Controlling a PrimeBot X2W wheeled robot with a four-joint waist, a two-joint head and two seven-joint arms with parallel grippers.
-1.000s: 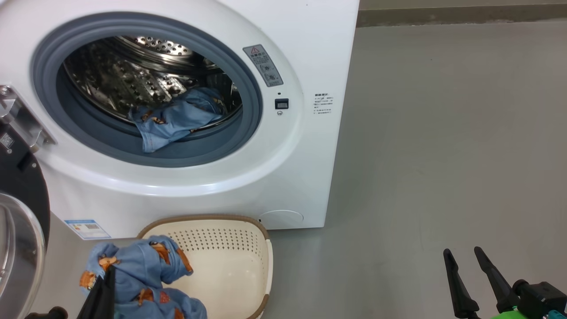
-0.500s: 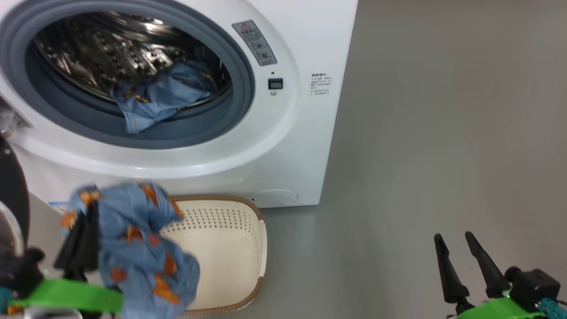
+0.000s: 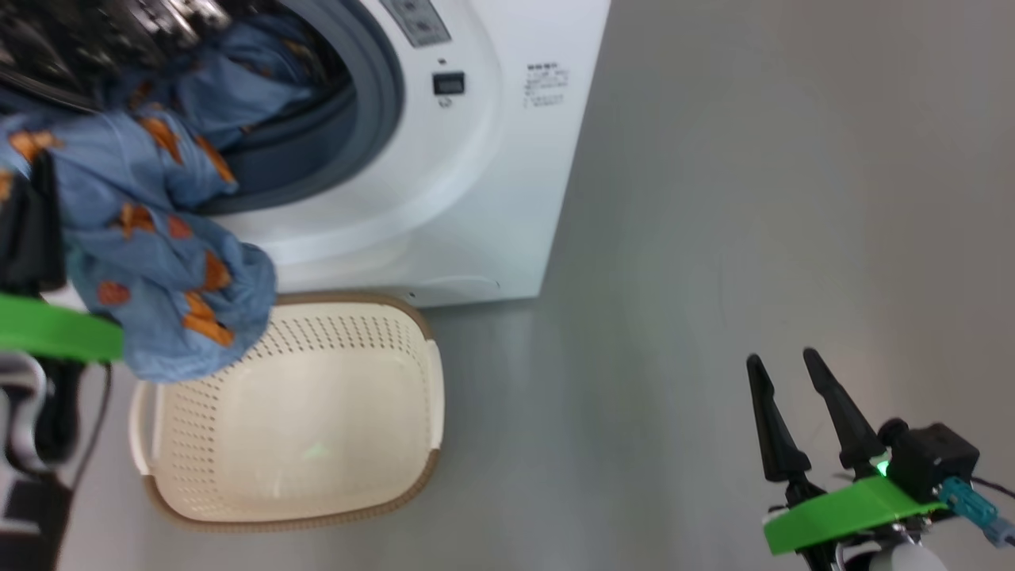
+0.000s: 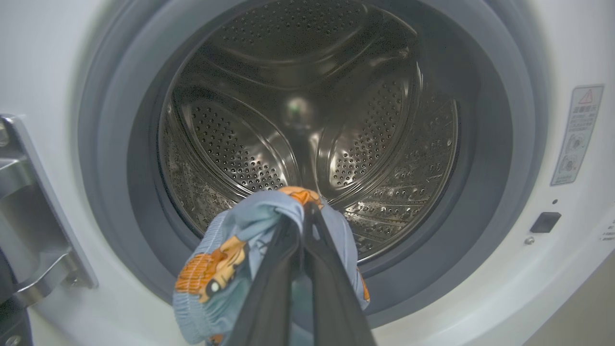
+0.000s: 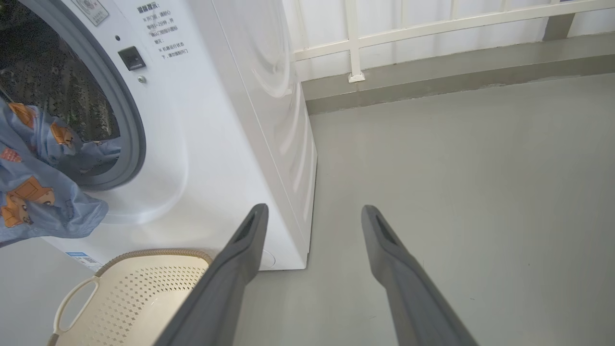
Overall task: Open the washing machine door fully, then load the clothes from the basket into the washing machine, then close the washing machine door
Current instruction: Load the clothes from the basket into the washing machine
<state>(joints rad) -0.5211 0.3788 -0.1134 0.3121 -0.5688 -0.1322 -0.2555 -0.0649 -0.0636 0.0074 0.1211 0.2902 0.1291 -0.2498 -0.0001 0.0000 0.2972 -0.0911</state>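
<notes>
The white washing machine (image 3: 476,198) stands open, and its steel drum (image 4: 307,125) faces my left wrist view inside the grey seal (image 4: 495,158). My left gripper (image 4: 305,211) is shut on a light blue garment (image 3: 151,262) with orange figures and holds it in front of the opening, above the basket. A second blue garment (image 3: 230,79) lies in the drum's mouth. The cream basket (image 3: 432,373) sits on the floor before the machine, with nothing showing inside. My right gripper (image 3: 782,357) stands open and holds nothing, off to the right over the floor. The door is out of view apart from its metal hinge bracket (image 4: 33,230).
Grey floor (image 3: 753,198) stretches right of the machine. A white railing (image 5: 432,29) and a low kerb run along the back. A small black latch socket (image 3: 448,82) and a warning label (image 4: 576,134) sit on the machine's front, right of the opening.
My left gripper has lifted the garment out of the basket and up to the drum opening. The head camera has shifted, sliding the machine up and left. The right gripper stays open.
</notes>
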